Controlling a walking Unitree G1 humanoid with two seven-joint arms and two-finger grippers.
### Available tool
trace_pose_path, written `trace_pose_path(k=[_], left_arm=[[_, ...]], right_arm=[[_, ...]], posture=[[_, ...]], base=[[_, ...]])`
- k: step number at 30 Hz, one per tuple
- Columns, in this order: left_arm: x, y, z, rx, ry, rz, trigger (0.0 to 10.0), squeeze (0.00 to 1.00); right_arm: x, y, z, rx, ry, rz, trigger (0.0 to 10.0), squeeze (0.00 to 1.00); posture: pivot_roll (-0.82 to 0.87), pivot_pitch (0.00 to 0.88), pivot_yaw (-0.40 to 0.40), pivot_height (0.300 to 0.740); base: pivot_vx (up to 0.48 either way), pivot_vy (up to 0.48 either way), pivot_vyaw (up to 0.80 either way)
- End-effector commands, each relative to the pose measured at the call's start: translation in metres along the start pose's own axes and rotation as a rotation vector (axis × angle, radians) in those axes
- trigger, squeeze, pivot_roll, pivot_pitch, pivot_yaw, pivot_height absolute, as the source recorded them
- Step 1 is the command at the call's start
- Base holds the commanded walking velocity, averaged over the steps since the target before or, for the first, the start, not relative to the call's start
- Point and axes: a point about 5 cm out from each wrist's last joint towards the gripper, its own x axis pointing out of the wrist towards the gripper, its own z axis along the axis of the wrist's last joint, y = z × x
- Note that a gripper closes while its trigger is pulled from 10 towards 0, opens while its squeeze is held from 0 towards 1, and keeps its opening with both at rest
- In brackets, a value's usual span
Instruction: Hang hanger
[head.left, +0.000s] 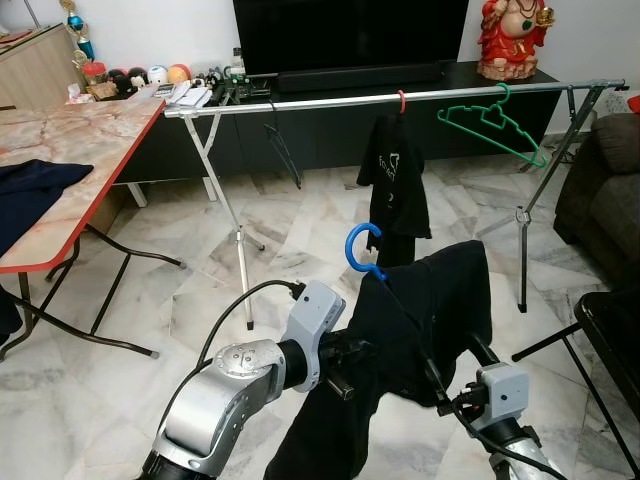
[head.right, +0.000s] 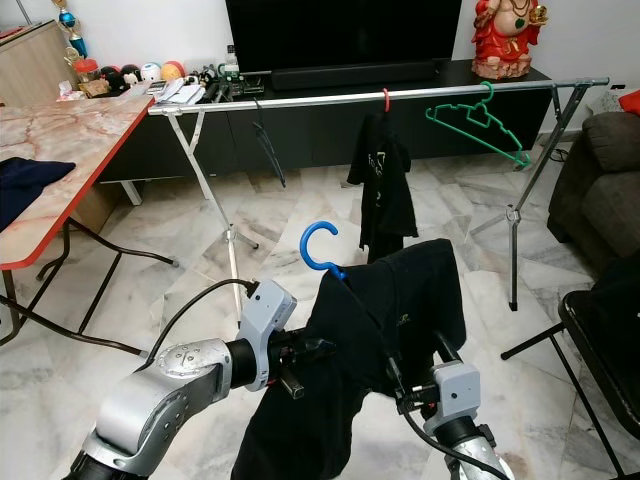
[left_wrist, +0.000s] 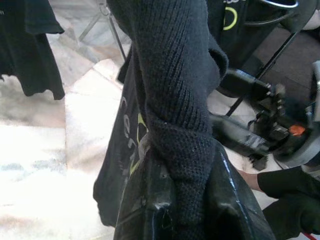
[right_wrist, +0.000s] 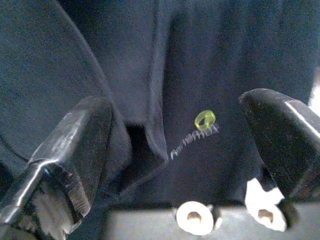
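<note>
Blue hanger (head.left: 364, 248) with a black garment (head.left: 400, 340) draped on it, held up by the left gripper, short of the rail (head.left: 390, 98).

Left to right: marble-pattern table (head.left: 75, 160) with red edge carries a dark cloth (head.left: 30, 185). Left gripper (left_wrist: 182, 200) is clamped on the garment's knit edge, fabric pinched between its fingers (left_wrist: 150, 200). Blue hook sticks up above the garment, open side toward the right, not touching the rail. Right gripper (right_wrist: 190, 150) has fingers (right_wrist: 75, 140) spread apart, pressed into the black fabric with its small yellow-green logo (right_wrist: 205, 119). On the rail: black shirt (head.left: 394, 185) on a red hook, then a bare green hanger (head.left: 495, 125). Dark sofa (head.left: 600, 190) far right.
</note>
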Motion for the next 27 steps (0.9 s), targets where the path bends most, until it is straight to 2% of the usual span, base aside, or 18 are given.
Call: trace_pose_path(k=[1, 3, 8, 18, 23, 27], left_arm=[[-0.001, -0.008, 0.014, 0.037, -0.056, -0.038, 10.0, 0.00], [0.000, -0.011, 0.013, 0.035, -0.056, -0.046, 10.0, 0.00], [0.002, -0.013, 0.014, 0.030, -0.057, -0.045, 10.0, 0.00], [0.002, -0.013, 0.016, 0.032, -0.059, -0.044, 10.0, 0.00], [0.003, -0.014, 0.017, 0.030, -0.064, -0.047, 10.0, 0.00], [0.002, -0.014, 0.018, 0.030, -0.066, -0.050, 10.0, 0.00]], right_arm=[[0.000, -0.002, -0.004, -0.020, 0.038, -0.016, 10.0, 0.00], [-0.002, -0.009, -0.010, -0.036, 0.088, -0.085, 10.0, 0.00], [-0.012, -0.014, -0.025, 0.015, 0.175, -0.172, 10.0, 0.00], [-0.009, 0.002, -0.022, 0.056, 0.109, -0.056, 10.0, 0.00], [-0.001, -0.002, -0.017, 0.006, 0.103, -0.073, 10.0, 0.00], [0.012, -0.009, -0.007, -0.040, 0.083, -0.109, 10.0, 0.00]], posture=[[0.05, 0.042, 0.027, 0.740], [0.05, 0.045, 0.026, 0.740], [0.05, 0.048, 0.024, 0.740], [0.06, 0.058, 0.024, 0.740], [0.06, 0.062, 0.024, 0.740], [0.07, 0.065, 0.025, 0.740]], base=[[0.000, 0.000, 0.00], [0.000, 0.000, 0.00], [0.000, 0.000, 0.00], [0.000, 0.000, 0.00], [0.000, 0.000, 0.00], [0.000, 0.000, 0.00]])
